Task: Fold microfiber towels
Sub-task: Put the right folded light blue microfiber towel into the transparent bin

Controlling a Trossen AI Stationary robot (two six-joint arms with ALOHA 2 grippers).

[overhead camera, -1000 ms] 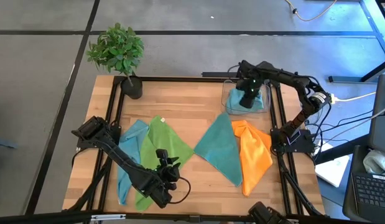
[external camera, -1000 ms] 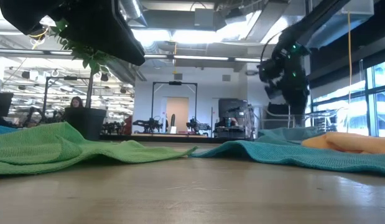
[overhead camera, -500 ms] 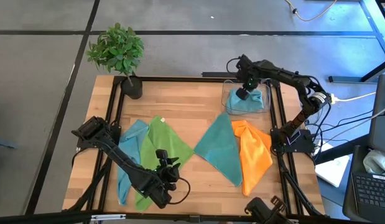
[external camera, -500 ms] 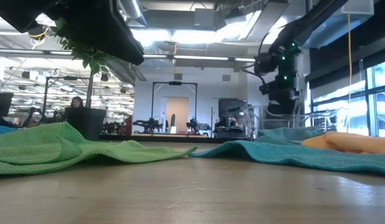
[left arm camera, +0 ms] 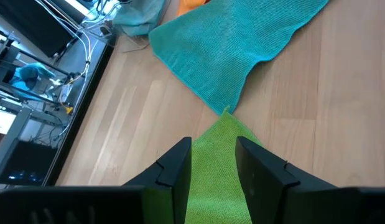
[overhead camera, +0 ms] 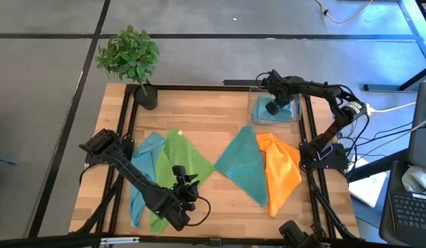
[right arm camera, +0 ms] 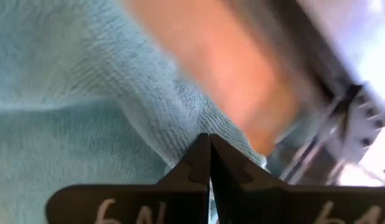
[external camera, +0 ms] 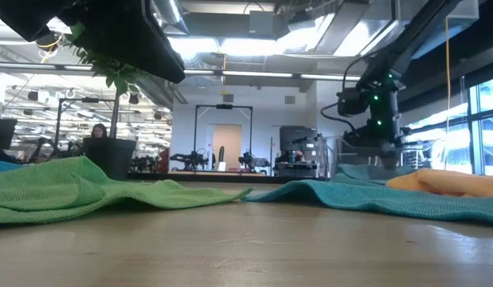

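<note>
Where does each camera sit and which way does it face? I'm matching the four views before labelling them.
High: overhead, straight down on the table; both arms show, with the left tool and right tool.
Low: table height, level across into the room; the right arm over the clear bin.
Left wrist: past its open fingers onto the lime green towel.
Right wrist: shut fingers against the light blue towel.
High and left wrist share the teal towel.

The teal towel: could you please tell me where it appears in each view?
High view: teal towel, centre, beside the orange towel.
Low view: right of centre.
Left wrist view: top, meeting the green towel's tip.
Right wrist view: not in it.
Shared landmark: green towel.
</note>
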